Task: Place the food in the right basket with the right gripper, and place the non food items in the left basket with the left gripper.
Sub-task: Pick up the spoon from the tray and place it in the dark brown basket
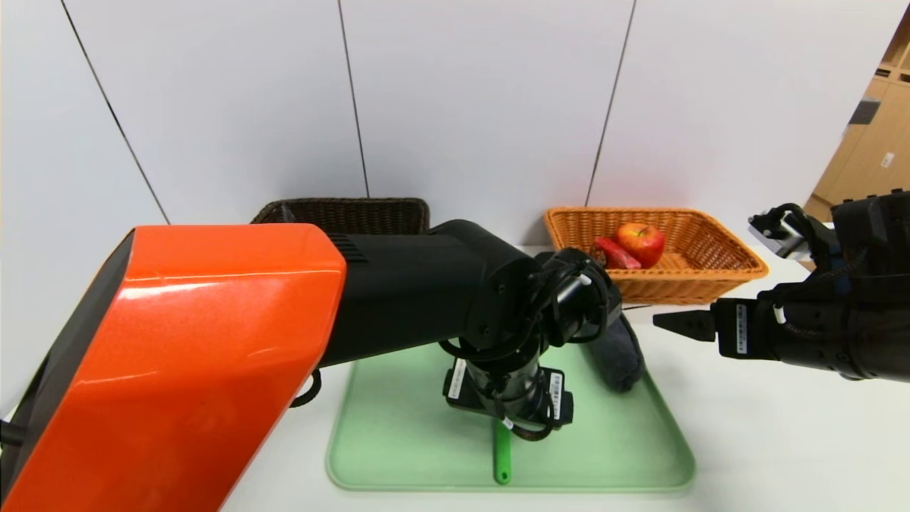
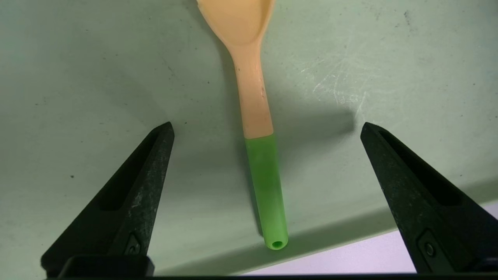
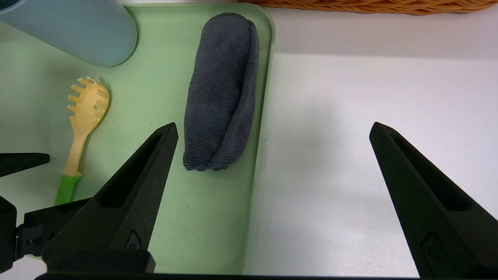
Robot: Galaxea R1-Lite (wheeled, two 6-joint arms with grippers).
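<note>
The dark brown wicker basket (image 1: 348, 212) stands at the back left. The left gripper (image 2: 266, 134) hangs over the green tray (image 1: 640, 455), jaws apart either side of the pasta spoon (image 2: 258, 116); the rolled cloth (image 3: 221, 93) lies beside it. The orange-tan basket (image 1: 718, 277) holds the apple (image 1: 641, 243) and red carton (image 1: 616, 253). The right gripper (image 3: 272, 130) hovers open over the white table (image 3: 369, 97).

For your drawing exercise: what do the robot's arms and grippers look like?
The left arm has a glossy orange shell, then black joints with looped black cables and white barcode stickers. Left gripper and right gripper have black, tapered, wedge-shaped jaws with slotted sides.
</note>
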